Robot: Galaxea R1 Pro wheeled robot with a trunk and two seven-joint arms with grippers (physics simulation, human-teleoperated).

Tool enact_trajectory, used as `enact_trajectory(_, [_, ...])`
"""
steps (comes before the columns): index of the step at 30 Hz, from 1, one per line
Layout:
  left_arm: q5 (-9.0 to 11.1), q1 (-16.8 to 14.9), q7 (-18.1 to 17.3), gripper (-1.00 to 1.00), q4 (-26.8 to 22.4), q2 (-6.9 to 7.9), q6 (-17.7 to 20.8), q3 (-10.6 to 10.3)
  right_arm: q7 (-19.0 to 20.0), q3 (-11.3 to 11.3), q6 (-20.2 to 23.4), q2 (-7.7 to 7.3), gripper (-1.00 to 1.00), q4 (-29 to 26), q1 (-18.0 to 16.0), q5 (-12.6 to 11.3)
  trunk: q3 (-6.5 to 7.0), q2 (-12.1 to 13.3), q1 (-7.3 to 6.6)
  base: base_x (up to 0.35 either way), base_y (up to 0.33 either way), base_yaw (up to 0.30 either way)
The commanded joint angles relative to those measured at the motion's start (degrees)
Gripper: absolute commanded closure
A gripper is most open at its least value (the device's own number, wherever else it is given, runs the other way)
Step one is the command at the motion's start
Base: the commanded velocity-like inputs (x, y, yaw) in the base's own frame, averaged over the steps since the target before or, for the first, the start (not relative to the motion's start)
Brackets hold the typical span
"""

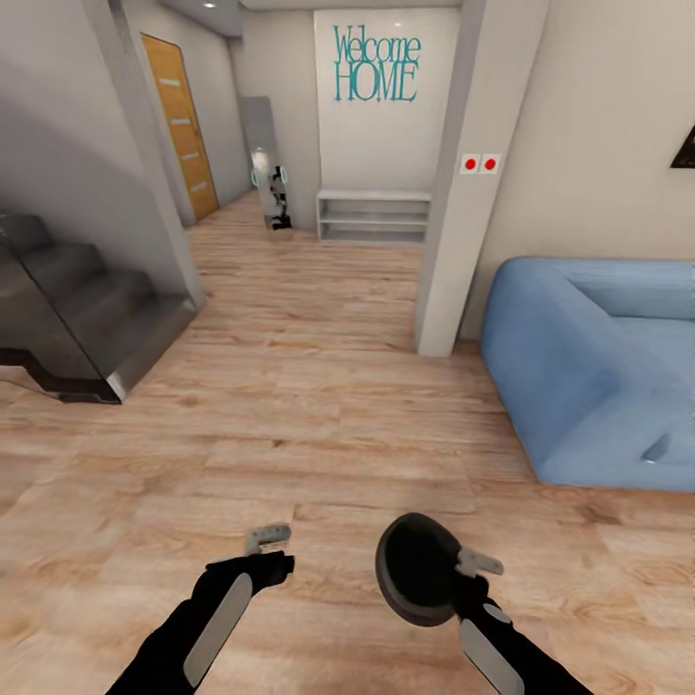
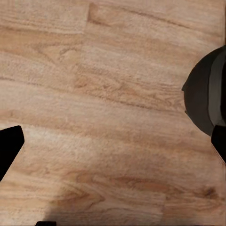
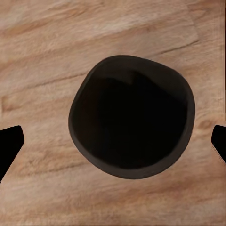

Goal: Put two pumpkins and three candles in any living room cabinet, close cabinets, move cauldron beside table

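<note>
The cauldron (image 1: 415, 571), a squat black pot, stands on the wood floor just ahead of me with its wide dark mouth facing up. My right gripper (image 1: 465, 571) hovers over its right rim. In the right wrist view the cauldron (image 3: 132, 117) sits centred between the two black fingertips (image 3: 9, 146), which are spread wide and stand apart from it, so that gripper is open. My left gripper (image 1: 268, 542) hangs open and empty over bare floor to the cauldron's left. The cauldron (image 2: 205, 94) also shows at the edge of the left wrist view. Pumpkins, candles, cabinet and table are out of view.
A blue sofa (image 1: 598, 367) fills the right side. A white pillar (image 1: 463, 193) stands ahead to the right, and dark stairs (image 1: 77, 328) are on the left. A hallway runs ahead to a low white shelf (image 1: 374, 214) and a wooden door (image 1: 179, 125).
</note>
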Motion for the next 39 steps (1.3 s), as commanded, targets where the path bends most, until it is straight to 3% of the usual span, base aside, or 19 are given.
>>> enact_trajectory(1, [0.59, -0.04, 0.65, -1.0, -0.33, 0.13, 0.14, -0.07, -0.38, 0.46, -0.39, -0.08, -1.0, 0.0, -0.08, -0.65, -0.05, -0.02, 0.03, 0.265, 0.0, -0.195])
enact_trajectory(26, [0.54, -0.01, 0.78, -1.0, -0.73, 0.15, 0.36, 0.12, -0.3, 0.43, 0.1, 0.54, -1.0, 1.73, -0.08, -0.71, -0.05, -0.02, 0.03, 0.274, -0.015, -0.155])
enact_trajectory(39, [0.51, -0.01, 0.78, -1.0, -0.77, 0.15, 0.36, 0.14, -0.26, 0.52, 0.0, 0.47, -1.0, 1.73, -0.08, -0.57, -0.05, -0.02, 0.03, 0.05, -0.041, -0.255])
